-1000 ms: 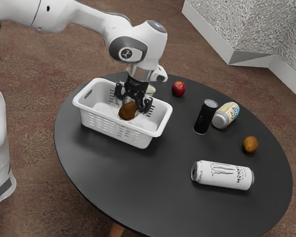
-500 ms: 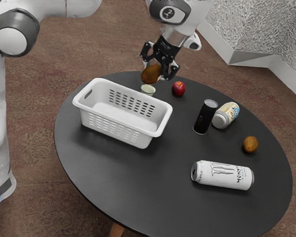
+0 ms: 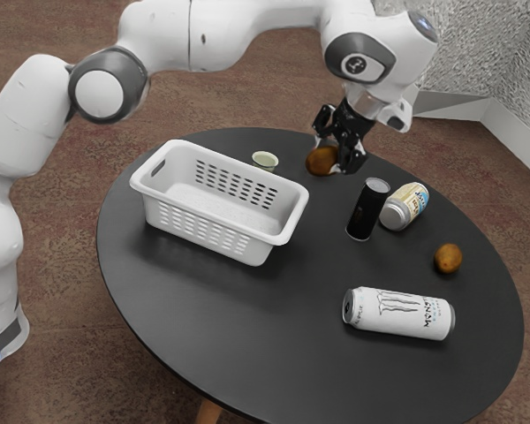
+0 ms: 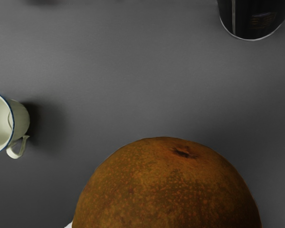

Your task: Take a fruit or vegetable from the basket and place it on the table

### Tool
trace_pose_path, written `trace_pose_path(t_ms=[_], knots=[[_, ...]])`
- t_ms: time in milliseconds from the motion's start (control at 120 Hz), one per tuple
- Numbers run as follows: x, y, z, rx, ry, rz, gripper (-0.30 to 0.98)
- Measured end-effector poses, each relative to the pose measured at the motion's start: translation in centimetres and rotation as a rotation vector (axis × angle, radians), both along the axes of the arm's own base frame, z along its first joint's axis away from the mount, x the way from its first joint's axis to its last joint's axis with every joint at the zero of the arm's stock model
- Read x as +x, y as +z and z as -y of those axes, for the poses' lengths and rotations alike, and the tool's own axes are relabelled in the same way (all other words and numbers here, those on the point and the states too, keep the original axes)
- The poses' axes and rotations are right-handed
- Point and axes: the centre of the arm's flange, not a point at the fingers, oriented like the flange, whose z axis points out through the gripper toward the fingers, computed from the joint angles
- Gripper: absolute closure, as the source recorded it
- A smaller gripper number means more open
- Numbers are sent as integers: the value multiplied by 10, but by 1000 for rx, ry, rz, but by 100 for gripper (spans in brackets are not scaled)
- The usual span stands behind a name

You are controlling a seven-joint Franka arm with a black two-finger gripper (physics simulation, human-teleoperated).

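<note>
My gripper point(image 3: 337, 157) is over the table's far part in the exterior view, shut on a brown-orange round fruit point(image 3: 321, 162). Whether the fruit touches the tabletop I cannot tell. In the wrist view the same fruit point(image 4: 167, 190) looms large at the lower edge, with its dark stem mark showing. The white basket point(image 3: 214, 237) stands on the black round table point(image 3: 274, 318), toward the exterior view's left, with no fruit visible inside. The red apple is hidden behind the gripper and the held fruit.
A small pale green cup point(image 3: 265, 160) stands between basket and gripper; the wrist view has the cup point(image 4: 20, 118) too. Close to the hand is a black can point(image 3: 367, 210), beside a lying bottle point(image 3: 405, 207). Farther off are another brown fruit point(image 3: 448, 258) and a white can point(image 3: 399, 314).
The gripper rose out of the basket with the fruit, then moved toward the exterior view's right, past the cup, and came lower where the apple was visible.
</note>
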Motion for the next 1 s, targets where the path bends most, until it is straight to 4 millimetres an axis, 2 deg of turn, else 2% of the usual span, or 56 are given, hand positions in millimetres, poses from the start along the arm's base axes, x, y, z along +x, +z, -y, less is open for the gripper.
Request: trace_pose_path(t_ms=[175, 400, 583, 667, 750, 900, 967, 1000], knots=[[18, -11, 31, -42, -151, 53, 51], [40, -26, 59, -102, -292, 139, 51], [53, -57, 70, -149, -356, 128, 52], [54, -60, 76, -155, -378, 131, 29], [55, -60, 78, -162, -393, 135, 16], [55, -59, 79, -168, -413, 138, 6], [55, -59, 87, -141, -424, 136, 3], [51, -51, 89, -91, -415, 140, 3]])
